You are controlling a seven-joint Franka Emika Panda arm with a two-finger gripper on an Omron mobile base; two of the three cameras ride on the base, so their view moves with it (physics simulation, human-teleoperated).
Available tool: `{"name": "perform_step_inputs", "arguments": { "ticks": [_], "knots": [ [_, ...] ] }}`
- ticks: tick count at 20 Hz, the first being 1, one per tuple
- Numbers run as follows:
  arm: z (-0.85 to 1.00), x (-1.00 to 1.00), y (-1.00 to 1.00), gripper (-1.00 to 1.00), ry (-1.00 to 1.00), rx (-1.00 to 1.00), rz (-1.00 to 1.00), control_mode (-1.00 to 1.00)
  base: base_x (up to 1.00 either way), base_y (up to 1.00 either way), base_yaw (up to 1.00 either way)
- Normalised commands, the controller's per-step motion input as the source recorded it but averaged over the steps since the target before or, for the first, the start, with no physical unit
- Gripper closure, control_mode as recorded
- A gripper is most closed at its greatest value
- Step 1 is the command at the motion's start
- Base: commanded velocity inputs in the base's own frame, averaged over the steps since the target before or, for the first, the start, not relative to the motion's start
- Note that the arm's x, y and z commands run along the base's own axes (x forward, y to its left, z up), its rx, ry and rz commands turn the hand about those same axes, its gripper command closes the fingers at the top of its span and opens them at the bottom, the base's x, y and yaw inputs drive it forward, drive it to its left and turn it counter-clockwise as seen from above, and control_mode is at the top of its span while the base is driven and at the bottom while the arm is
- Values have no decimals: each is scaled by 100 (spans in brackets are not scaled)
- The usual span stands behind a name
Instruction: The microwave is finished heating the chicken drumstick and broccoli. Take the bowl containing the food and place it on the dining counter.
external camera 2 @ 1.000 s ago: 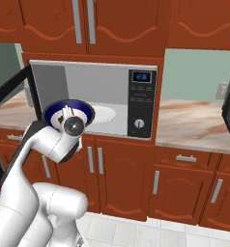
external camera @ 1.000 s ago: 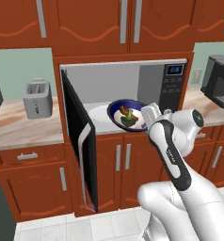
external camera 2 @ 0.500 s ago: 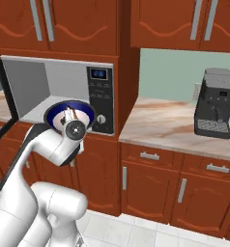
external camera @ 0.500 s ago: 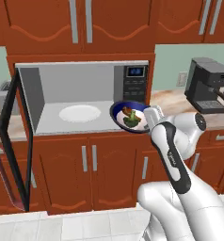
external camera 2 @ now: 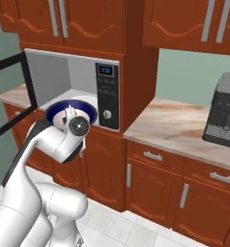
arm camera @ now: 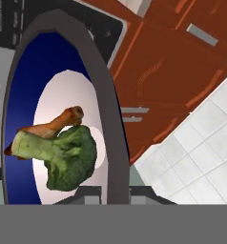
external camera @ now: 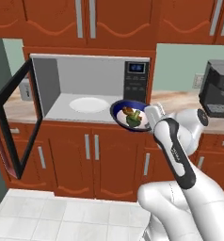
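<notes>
My gripper (external camera: 150, 115) is shut on the rim of the bowl (external camera: 130, 116) and holds it in the air, outside the microwave (external camera: 85, 89), in front of its lower right corner. In the hand view the grey rim of the bowl (arm camera: 110, 109) runs down between my fingertips, where the gripper (arm camera: 114, 194) clamps it. The broccoli (arm camera: 70, 159) and the chicken drumstick (arm camera: 53, 126) lie together on the white inside. From the right, my hand covers part of the bowl (external camera 2: 64, 107). The microwave's door (external camera: 17, 127) stands wide open at the left. The dining counter is out of view.
A black coffee machine (external camera 2: 225, 118) stands on the marbled kitchen counter (external camera 2: 175, 125) to the right of the microwave (external camera 2: 83, 89). Red-brown cabinets run above and below. The floor is white tile (external camera: 62, 216).
The base has moved, so the whole scene has slid left and the coffee machine has come further in. The bowl stays in my gripper, now clear of the microwave's opening.
</notes>
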Motion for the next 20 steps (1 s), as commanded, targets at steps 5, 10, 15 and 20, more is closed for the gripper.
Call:
{"name": "perform_step_inputs", "arguments": {
  "ticks": [5, 10, 15, 20],
  "knots": [
    [0, 0, 0, 100, 0, 0, 0, 100, -63, -19, 99],
    [0, 0, 0, 100, 0, 0, 0, 100, -97, 0, 77],
    [0, 0, 0, 100, 0, 0, 0, 100, -30, 1, 82],
    [0, 0, 0, 100, 0, 0, 0, 100, 0, 0, 96]
  ]
}}
